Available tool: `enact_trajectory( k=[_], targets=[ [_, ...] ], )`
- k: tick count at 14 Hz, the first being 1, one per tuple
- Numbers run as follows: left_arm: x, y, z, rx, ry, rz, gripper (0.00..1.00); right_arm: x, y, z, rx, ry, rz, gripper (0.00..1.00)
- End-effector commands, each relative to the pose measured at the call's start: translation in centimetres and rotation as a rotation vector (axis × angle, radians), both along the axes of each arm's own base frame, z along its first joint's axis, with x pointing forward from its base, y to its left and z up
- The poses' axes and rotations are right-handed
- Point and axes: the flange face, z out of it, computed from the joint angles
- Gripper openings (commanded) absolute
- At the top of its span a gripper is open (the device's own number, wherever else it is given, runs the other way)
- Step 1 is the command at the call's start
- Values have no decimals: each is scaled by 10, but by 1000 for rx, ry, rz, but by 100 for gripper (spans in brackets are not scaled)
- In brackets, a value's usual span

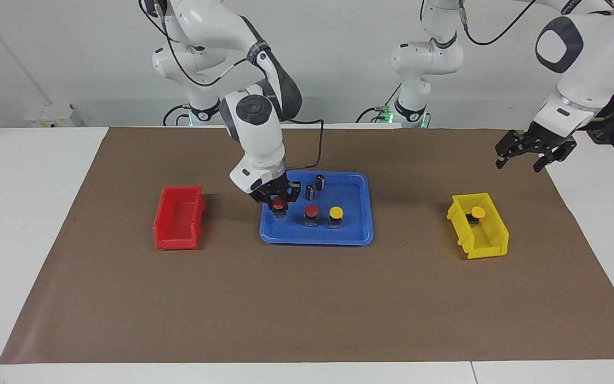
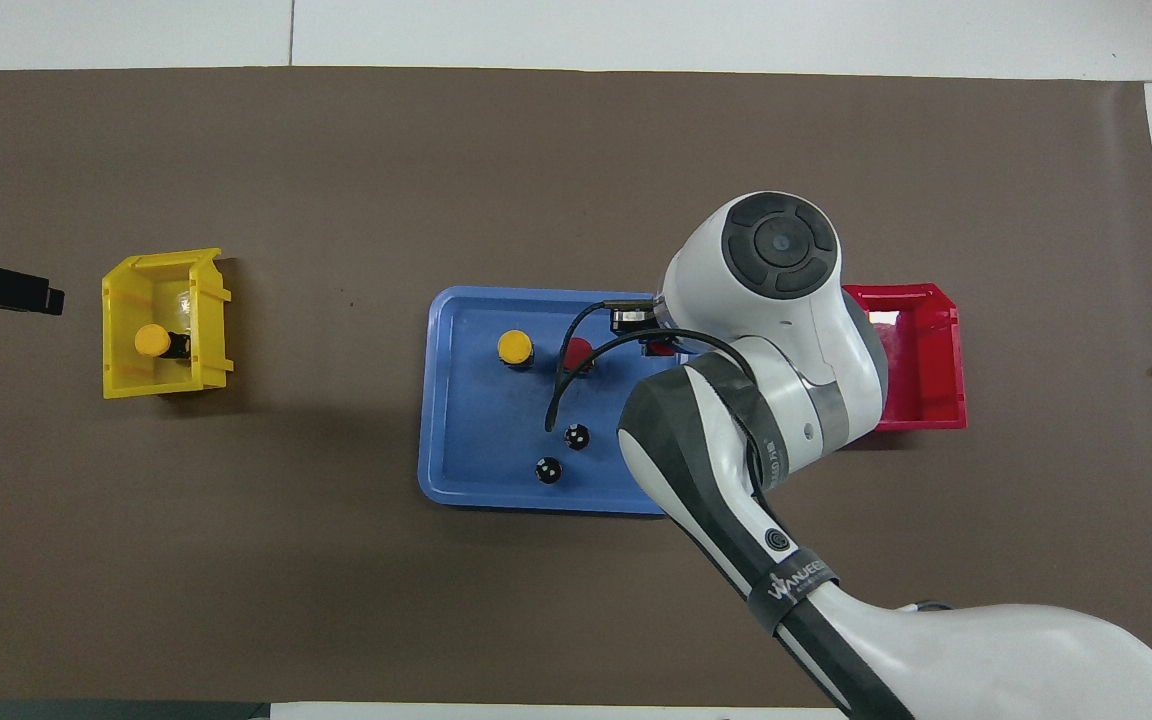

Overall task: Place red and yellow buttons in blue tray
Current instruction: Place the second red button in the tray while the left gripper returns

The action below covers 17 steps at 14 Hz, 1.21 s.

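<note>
The blue tray [image 1: 350, 230] lies mid-table and also shows in the overhead view [image 2: 471, 440]. My right gripper [image 1: 279, 205] is low over the tray's corner toward the right arm's end. It is shut on a red button [image 1: 278, 202]. In the overhead view the arm hides most of this. A second red button [image 1: 312, 210] and a yellow button [image 1: 336, 213] stand in the tray beside it. The other yellow button [image 1: 477, 213] sits in the yellow bin [image 1: 491, 242]. My left gripper [image 1: 533, 153] is open and empty, up in the air above the mat's edge at the left arm's end.
Two dark capless cylinders [image 1: 320, 182] [image 1: 310, 192] stand in the tray, nearer to the robots than the buttons. A red bin [image 1: 179, 216] stands toward the right arm's end of the table. Everything rests on a brown mat [image 1: 307, 298].
</note>
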Motion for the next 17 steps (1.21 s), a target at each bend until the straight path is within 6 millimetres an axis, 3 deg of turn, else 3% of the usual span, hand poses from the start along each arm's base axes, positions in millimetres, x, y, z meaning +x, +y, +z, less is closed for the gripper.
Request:
enact_trajectory(
  k=[1,2,6,8,9,11,13,15,17],
  targets=[
    [0,-8,-63,-12,-31,34,89,-9,-4,-18,-2,-20,12,32],
    [-1,-7,-79,-10,-33,43,83,-11,-5,-23,-3,-17,12,32],
    [-7,1,-121,-5,-38,74,77,-16,15,-45,-8,-13,39,34],
    [-11,2,-133,-3,-55,81,76,-16,14,-45,-12,-8,40,58],
    [-11,2,-136,-3,-52,82,76,-16,13,-46,-13,-5,39,63],
    [-11,2,-143,-1,-40,82,76,-12,10,-41,-15,-4,33,97],
    [-17,2,-154,-2,-27,98,75,1,-2,-13,-4,-23,9,100],
    [-18,1,-161,-2,-44,110,75,23,-38,42,-3,-14,-54,100],
    [-19,2,-170,0,-47,118,73,32,-95,97,-1,-14,-128,100]
  ],
)
